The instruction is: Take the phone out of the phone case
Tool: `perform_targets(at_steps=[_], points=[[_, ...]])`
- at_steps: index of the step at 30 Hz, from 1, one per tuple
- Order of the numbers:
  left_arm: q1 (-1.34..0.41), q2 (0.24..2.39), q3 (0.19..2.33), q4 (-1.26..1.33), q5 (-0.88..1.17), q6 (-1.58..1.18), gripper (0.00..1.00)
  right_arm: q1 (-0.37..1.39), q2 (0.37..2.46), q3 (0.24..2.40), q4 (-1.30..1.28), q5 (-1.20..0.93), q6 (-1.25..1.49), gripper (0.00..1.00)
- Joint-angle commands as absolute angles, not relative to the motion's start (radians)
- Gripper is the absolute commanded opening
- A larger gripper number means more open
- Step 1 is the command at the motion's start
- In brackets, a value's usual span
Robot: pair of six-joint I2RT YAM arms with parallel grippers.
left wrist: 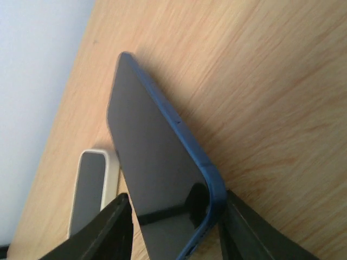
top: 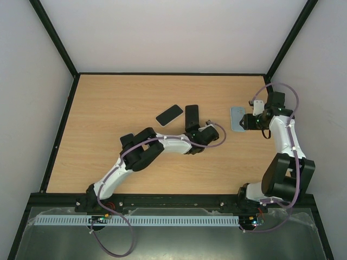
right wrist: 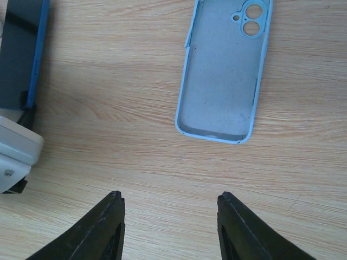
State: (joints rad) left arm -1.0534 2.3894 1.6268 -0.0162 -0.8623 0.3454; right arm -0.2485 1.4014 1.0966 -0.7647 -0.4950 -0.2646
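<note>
Left end effector [left wrist: 176, 203] straddles the phone [left wrist: 152, 135], grip unclear; right end effector [right wrist: 171, 197] open, empty, near case [right wrist: 222, 76]

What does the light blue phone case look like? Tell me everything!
The light blue, soft-looking phone case is empty. It lies flat on the wooden table, hollow side up, with dusty specks inside. Two round camera holes and a tiny third hole sit in one corner. Only the table touches it.

Glossy black-glass phone [left wrist: 152, 162] with matt blue edge, matt pale-blue rubbery phone case [right wrist: 222, 81], smooth wood-grain table [right wrist: 108, 81]
</note>
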Motion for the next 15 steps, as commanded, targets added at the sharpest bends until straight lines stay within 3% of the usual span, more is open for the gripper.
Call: perform_targets(at_steps=[1,9,15], points=[[-1.042,2.314,1.609,-0.084,-0.692,0.211,0.52,-0.252,1.377,1.100,-0.776,-0.497,-0.249,0.45],[-0.945,2.049,1.443,-0.075,-0.378,-0.033,0.98,-0.245,1.337,1.044,-0.751,-0.673,-0.302,0.47],[-0.770,2.007,1.435,-0.131,-0.299,-0.153,1.00,-0.219,1.321,0.991,-0.683,-0.895,-0.300,0.50]])
